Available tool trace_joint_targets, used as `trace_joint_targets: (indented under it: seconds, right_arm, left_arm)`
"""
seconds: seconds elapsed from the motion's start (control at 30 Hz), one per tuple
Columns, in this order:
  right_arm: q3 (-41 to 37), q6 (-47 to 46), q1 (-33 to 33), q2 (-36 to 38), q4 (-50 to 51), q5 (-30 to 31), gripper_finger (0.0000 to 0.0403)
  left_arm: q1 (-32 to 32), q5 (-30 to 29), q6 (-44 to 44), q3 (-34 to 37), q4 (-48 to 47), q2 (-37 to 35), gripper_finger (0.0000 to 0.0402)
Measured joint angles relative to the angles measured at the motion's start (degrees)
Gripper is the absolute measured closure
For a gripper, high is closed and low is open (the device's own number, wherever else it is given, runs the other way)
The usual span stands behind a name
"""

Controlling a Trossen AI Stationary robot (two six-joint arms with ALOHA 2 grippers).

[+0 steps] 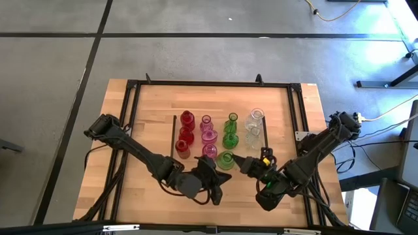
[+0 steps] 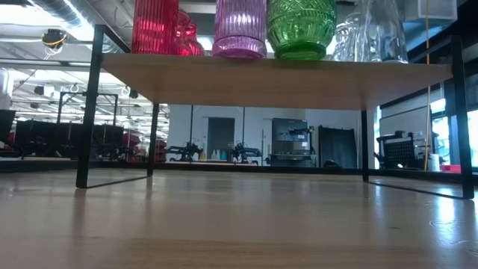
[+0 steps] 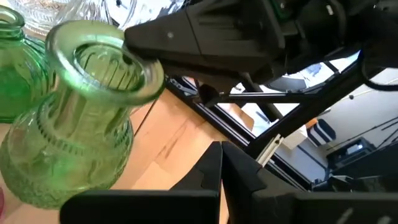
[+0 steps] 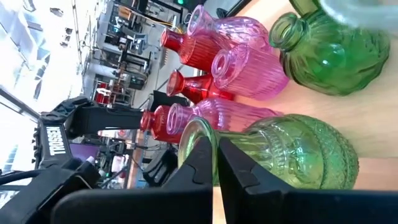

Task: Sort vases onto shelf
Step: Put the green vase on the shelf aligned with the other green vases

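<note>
While "TROSSEN" reads on the left arm (image 4: 53, 142) | both claws closed, left empty, right pinching green vase's rim | left claw (image 1: 219, 177), right claw (image 1: 243, 164) flank green vase (image 1: 225, 160).

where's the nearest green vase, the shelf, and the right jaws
nearest green vase (image 1: 225, 160), high view, on its round mouth
shelf (image 2: 246, 81), low view, on the front edge of its wooden board
right gripper (image 1: 243, 164), high view, at the shut tip on that vase

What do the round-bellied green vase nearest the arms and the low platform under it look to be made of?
The round-bellied green vase looks like translucent pressed glass: light passes through it, and its ribbed, beaded surface is glossy. The low platform looks like pale matt wood with visible grain, on thin black legs, probably metal.
</note>
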State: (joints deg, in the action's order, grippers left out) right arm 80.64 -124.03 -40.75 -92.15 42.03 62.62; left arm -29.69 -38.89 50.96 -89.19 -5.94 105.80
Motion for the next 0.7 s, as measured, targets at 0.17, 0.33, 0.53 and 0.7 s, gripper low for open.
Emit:
trace_joint_targets:
  seconds: [0.17,0.33,0.53,0.7]
  right_arm:
    - [-0.04,-0.01,0.0,1.03,3.06,-0.4,0.0403]
    - [-0.07,0.01,0.0,1.47,4.73,-0.73,0.0403]
    - [-0.07,0.03,0.2,1.66,5.82,-0.74,0.0403]
    - [-0.15,0.46,0.33,2.89,8.19,-1.32,0.0403]
  left_arm:
    - [0.01,0.89,-0.03,-0.01,-0.55,0.0,0.0402]
    - [0.67,1.07,-0.07,-0.01,-1.19,0.0,0.0402]
    - [1.72,2.25,-0.07,0.0,-1.55,0.0,0.0402]
    - [2.18,3.07,-0.04,0.0,-1.44,0.0,0.0402]
